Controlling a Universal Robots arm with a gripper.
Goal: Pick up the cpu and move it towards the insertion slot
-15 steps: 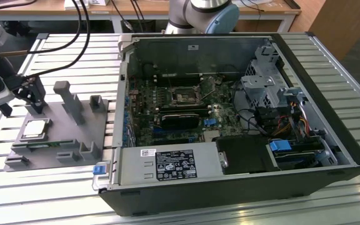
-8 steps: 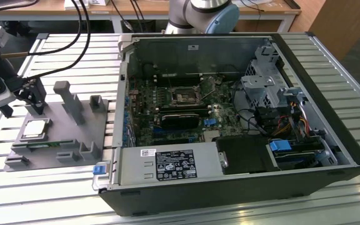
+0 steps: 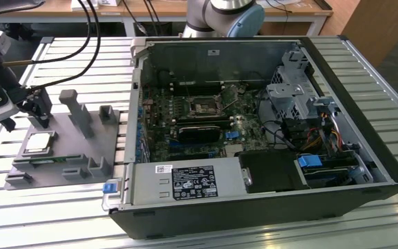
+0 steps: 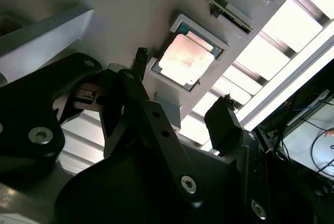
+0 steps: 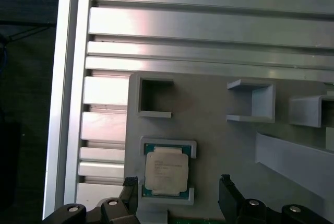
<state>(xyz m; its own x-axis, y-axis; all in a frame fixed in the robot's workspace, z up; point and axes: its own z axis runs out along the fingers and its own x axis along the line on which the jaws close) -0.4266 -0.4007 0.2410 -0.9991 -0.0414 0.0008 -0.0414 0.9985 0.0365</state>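
The cpu [image 3: 39,141] is a small silver-topped square chip lying flat in a recess of the grey plastic tray [image 3: 81,150], at the exterior view's left. My gripper [image 3: 37,111] hangs above the tray, a little behind the cpu. In both wrist views the cpu [image 4: 187,57] [image 5: 166,171] sits in its recess just ahead of the two black fingertips [image 4: 225,110] [image 5: 225,185]. The gripper [image 4: 182,84] [image 5: 177,187] is open, its fingers set wider apart than the chip and holding nothing. The insertion slot [image 3: 204,107] is a square socket on the motherboard inside the open computer case.
A thin green memory strip [image 3: 43,160] lies in the tray beside the cpu. Grey posts [image 3: 74,111] rise from the tray. The black computer case [image 3: 268,207] with drive cage and cables [image 3: 310,135] fills the exterior view's middle and right. Everything rests on a slatted metal table [image 3: 365,228].
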